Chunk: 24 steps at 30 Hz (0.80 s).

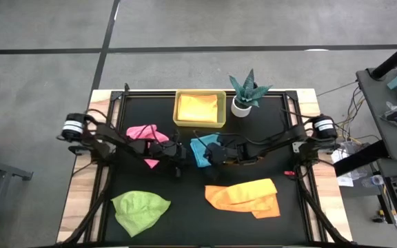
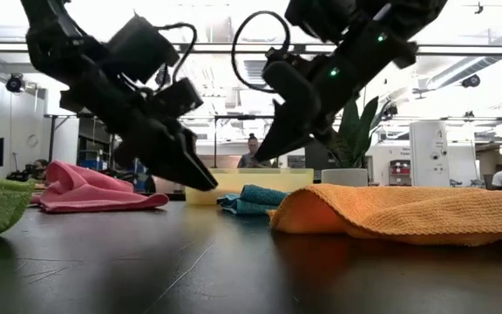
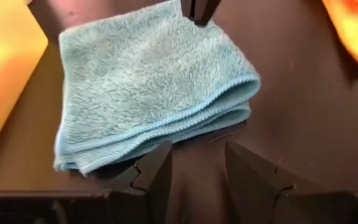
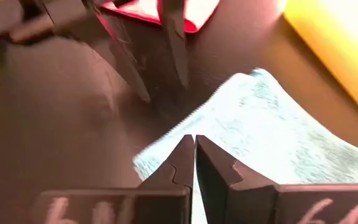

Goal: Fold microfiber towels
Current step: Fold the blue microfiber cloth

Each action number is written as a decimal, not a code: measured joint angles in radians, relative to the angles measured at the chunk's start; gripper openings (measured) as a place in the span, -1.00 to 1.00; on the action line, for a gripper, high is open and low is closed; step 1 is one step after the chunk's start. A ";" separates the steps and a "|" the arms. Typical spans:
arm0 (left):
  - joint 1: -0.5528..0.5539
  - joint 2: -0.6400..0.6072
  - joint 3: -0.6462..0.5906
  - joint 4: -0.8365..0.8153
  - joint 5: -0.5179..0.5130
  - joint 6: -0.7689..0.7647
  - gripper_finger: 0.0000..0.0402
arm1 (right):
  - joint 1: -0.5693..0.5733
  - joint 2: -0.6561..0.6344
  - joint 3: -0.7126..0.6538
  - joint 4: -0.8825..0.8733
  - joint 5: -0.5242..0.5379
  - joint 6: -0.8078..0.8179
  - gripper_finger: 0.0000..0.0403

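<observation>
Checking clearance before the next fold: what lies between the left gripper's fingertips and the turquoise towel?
Only bare black table. In the left wrist view the left gripper, fingers apart, sits just short of the folded turquoise towel, nothing between them.

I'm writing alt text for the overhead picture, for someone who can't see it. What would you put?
Two dark robot arms meet over a folded turquoise towel at the middle of a black table. A pink towel lies to its left, with a lime green towel and an orange towel nearer the front edge. A yellow tray and small potted plant sit at the back.
</observation>
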 joint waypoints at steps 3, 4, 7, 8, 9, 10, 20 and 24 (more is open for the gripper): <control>0.000 -0.045 0.001 -0.015 0.000 -0.006 -0.33 | 0.002 -0.028 -0.014 -0.023 0.014 0.014 -0.96; 0.000 -0.057 0.000 -0.023 0.001 -0.007 -0.33 | 0.002 -0.035 -0.018 -0.028 0.015 0.022 -0.96; 0.000 -0.065 0.007 -0.015 0.001 -0.007 -0.33 | 0.002 -0.054 -0.025 -0.051 0.013 0.075 -0.95; 0.000 -0.066 0.007 -0.017 0.001 -0.007 -0.33 | 0.001 -0.059 -0.026 -0.069 0.011 0.090 -0.94; 0.000 -0.066 0.009 -0.017 0.001 -0.007 -0.33 | 0.000 -0.070 -0.026 -0.081 0.007 0.105 -0.92; 0.000 -0.066 0.010 -0.016 0.001 -0.007 -0.33 | -0.003 -0.082 -0.025 -0.103 0.003 0.120 -0.89; 0.001 -0.065 0.009 -0.009 0.002 -0.048 -0.33 | -0.084 -0.179 -0.050 -0.357 -0.091 0.259 -0.34; 0.018 -0.063 0.009 -0.008 0.006 -0.420 -0.32 | -0.156 -0.185 -0.087 -0.361 -0.148 0.286 -0.05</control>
